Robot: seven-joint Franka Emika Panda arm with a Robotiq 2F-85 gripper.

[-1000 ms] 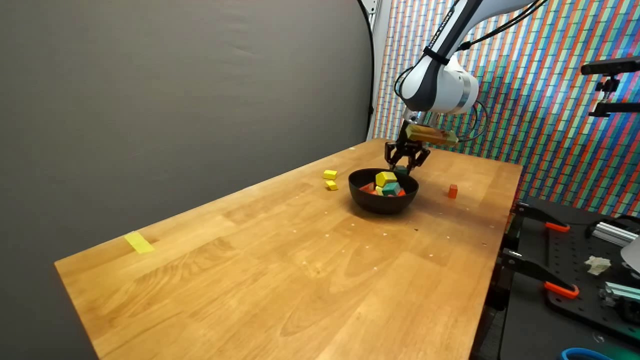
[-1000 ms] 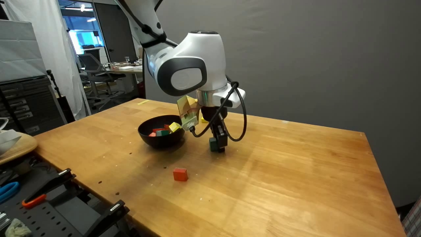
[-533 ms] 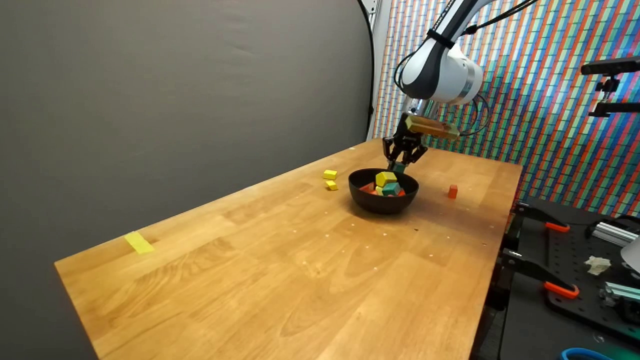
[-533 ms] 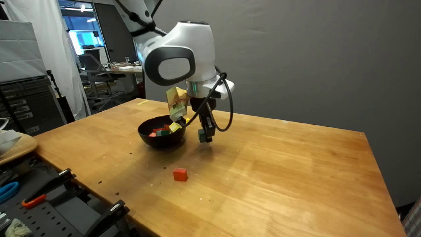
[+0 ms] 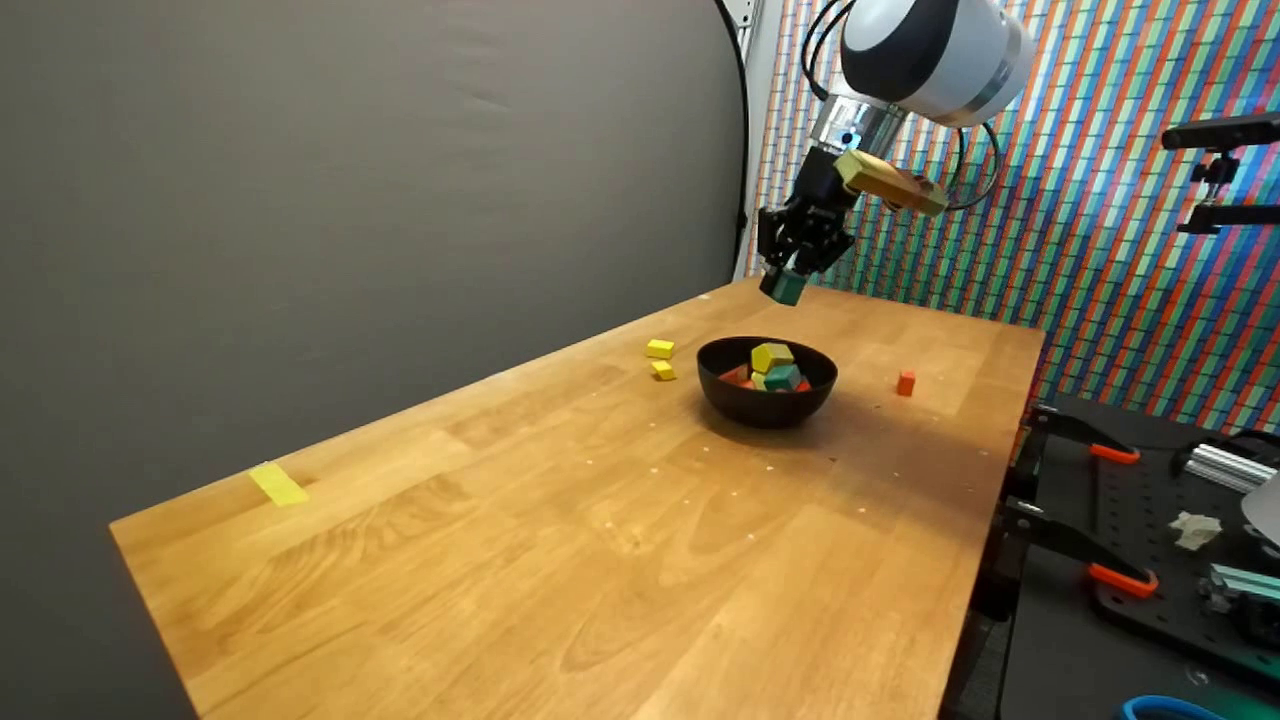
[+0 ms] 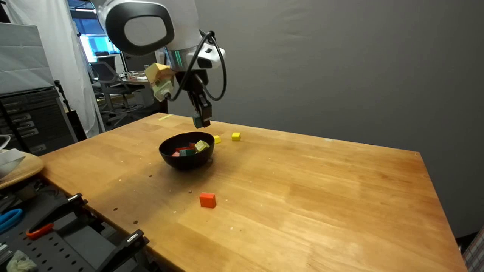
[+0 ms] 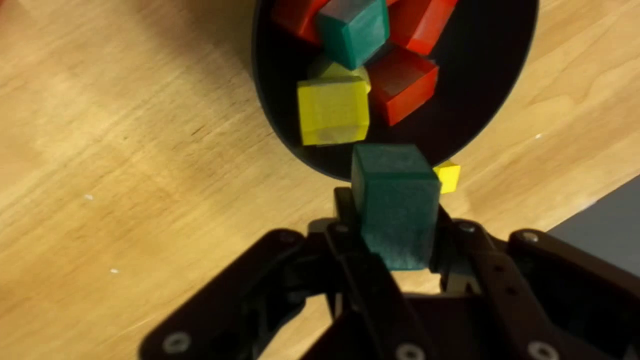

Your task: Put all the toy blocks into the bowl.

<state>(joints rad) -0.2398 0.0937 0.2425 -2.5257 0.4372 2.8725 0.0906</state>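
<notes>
- Grey backdrop runs along one long edge of the wooden table; a black bench lies along the opposite long edge.
- Done: the black bowl, standing between those edges, holds several red blocks, a teal block and a yellow block. The wrist view cuts the bowl off at the top, so no full count.
- Under way: the gripper is clamped on a dark green block, held clear of the table. Whether that block hangs over the bowl or just short of its rim, I cannot tell.
- Left: once that one is in, presumably, two loose yellow blocks near the backdrop edge, and a loose red block nearer the bench edge. My guess is well past halfway.
- Flat yellow tape by the corner on the backdrop edge probably doesn't count as a block.
</notes>
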